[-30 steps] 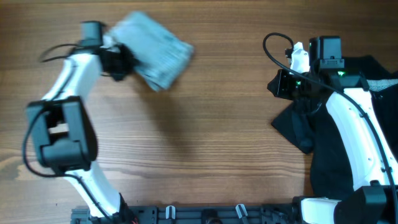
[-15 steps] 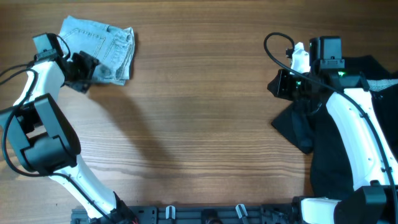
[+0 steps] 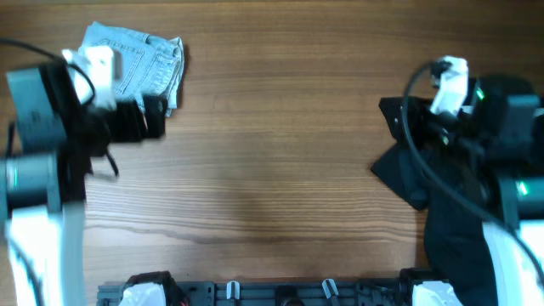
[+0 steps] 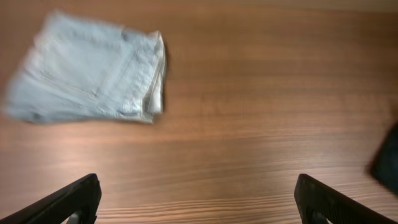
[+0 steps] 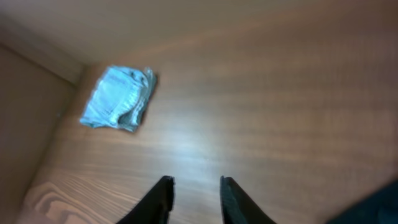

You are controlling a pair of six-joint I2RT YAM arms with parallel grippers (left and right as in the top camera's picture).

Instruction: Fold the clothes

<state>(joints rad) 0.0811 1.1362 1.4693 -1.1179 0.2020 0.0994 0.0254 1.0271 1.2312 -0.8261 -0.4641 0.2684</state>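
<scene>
The folded light-blue denim shorts (image 3: 136,61) lie flat at the table's far left, also visible in the left wrist view (image 4: 87,74) and small in the right wrist view (image 5: 118,99). My left gripper (image 4: 202,205) hovers above bare wood on the near side of the shorts, open wide and empty; from overhead it (image 3: 144,119) sits just below them. The black garment (image 3: 442,204) lies crumpled at the right. My right gripper (image 5: 196,199) is raised over the wood, jaws a little apart with nothing between them.
The right arm (image 3: 501,127) hangs high over the black garment. A dark rail (image 3: 280,293) runs along the table's near edge. A corner of the black garment shows at the left wrist view's right edge (image 4: 388,158).
The left gripper opened and let go of the shorts, which now rest at the far left, then drew back toward me. The right arm rose off the black garment and its jaws parted slightly.
</scene>
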